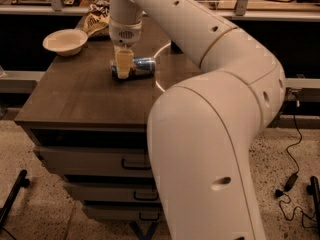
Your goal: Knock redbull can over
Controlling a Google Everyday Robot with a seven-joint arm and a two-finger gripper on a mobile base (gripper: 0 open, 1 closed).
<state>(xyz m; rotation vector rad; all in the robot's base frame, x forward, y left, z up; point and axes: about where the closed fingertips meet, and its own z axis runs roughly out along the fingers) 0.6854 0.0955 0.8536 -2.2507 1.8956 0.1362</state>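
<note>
The redbull can (142,66), blue and silver, lies on its side on the dark wooden table top (75,94), with its length running left to right. My gripper (122,68) hangs straight down from the white arm. It sits at the can's left end and covers the part just right of that end from the camera. I cannot tell whether it touches the can.
A white bowl (65,41) stands at the table's back left, with a crumpled snack bag (97,21) behind it. A small dark object (175,48) sits behind the arm. Drawers (90,159) are below the table top. Cables (292,179) lie on the floor at the right.
</note>
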